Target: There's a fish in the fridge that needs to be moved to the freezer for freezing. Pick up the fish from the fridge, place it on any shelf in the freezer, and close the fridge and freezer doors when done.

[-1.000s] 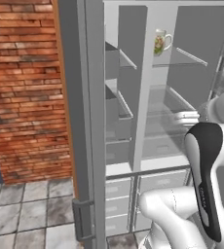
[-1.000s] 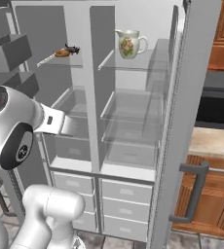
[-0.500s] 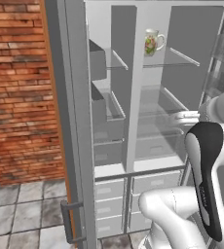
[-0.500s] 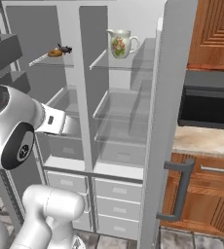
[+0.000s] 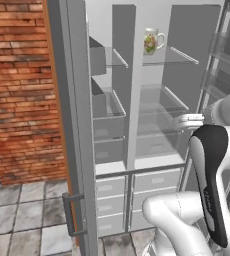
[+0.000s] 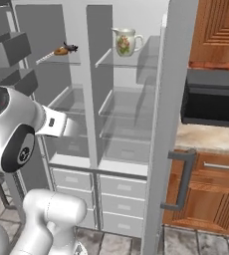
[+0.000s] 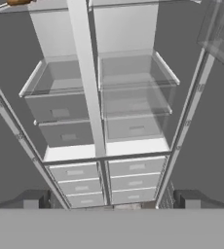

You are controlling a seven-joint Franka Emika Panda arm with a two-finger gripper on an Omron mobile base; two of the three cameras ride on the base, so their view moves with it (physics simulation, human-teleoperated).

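Observation:
The fridge (image 6: 92, 99) stands open, two columns of clear glass shelves over white drawers. The fish (image 6: 62, 50), small, brown with a dark tail, lies on the top left glass shelf, and its edge shows at the top left corner of the hand view (image 7: 19, 2). My gripper (image 7: 110, 200) is open, its two dark tips far apart, with nothing between them. It points at the lower shelves, well below the fish and apart from it. Opaque grey bins (image 6: 9, 47) show at the far left, on the open left door.
A flowered mug (image 6: 126, 41) stands on the top right shelf. The right door (image 6: 171, 124) with its handle (image 6: 182, 179) stands open beside a dark oven (image 6: 213, 99) and wooden cabinets. The left door (image 5: 74, 125) stands open before a brick wall (image 5: 17, 90).
Both base views have shifted, so the base has driven: the fridge looks about as large and more of the oven and counter has come into the right view. The arm keeps its pose.

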